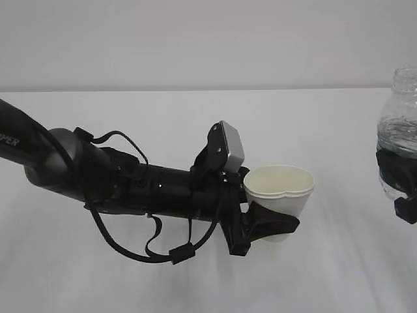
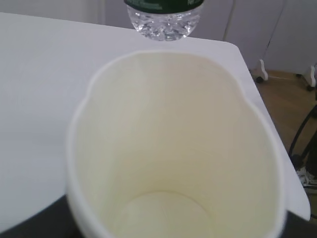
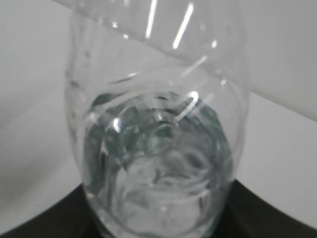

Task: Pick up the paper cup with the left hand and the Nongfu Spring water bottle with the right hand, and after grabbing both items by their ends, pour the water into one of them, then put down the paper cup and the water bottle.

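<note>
My left hand (image 1: 275, 218) is shut on the paper cup (image 1: 280, 186), pinching its wall so the rolled rim is dented. The cup is held upright above the middle of the table. In the left wrist view the paper cup (image 2: 173, 148) fills the frame, and its inside looks dry and empty. At the far right edge my right hand (image 1: 405, 205) is shut on the Nongfu Spring water bottle (image 1: 397, 111), which is upright with its neck open. Clear water (image 1: 395, 140) shows inside it. The right wrist view looks down through the bottle (image 3: 158, 148), with dark fingers (image 3: 44, 220) on either side.
The white table (image 1: 163, 130) runs back to a pale wall. In the left wrist view the table's right edge (image 2: 257, 84) drops off to a wooden floor with caster feet (image 2: 260, 74) and cables. The bottle's ribbed base (image 2: 164, 22) hangs just beyond the cup.
</note>
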Controlling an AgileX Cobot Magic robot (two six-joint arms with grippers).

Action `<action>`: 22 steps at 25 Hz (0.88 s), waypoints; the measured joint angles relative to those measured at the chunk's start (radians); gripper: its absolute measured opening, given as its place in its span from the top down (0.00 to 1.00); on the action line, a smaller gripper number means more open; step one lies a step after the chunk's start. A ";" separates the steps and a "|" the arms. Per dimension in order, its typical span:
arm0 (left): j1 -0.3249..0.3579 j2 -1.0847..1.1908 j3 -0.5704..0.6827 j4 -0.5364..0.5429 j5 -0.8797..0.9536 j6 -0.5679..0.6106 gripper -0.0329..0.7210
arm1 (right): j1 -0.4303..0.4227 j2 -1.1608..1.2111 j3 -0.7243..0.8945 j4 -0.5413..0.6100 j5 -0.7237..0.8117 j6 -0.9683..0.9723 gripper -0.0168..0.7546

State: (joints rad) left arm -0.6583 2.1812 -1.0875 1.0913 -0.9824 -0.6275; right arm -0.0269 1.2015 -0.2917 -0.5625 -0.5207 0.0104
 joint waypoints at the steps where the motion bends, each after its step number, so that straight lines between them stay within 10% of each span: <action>1: -0.002 0.000 0.000 0.000 0.002 0.000 0.43 | 0.000 0.000 0.000 -0.002 0.000 -0.010 0.52; 22: -0.052 0.000 -0.018 0.002 -0.047 -0.026 0.43 | 0.000 0.000 -0.033 -0.038 0.094 -0.201 0.52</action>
State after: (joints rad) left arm -0.7101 2.1812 -1.1052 1.0936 -1.0296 -0.6535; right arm -0.0269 1.2015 -0.3248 -0.6003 -0.4262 -0.1901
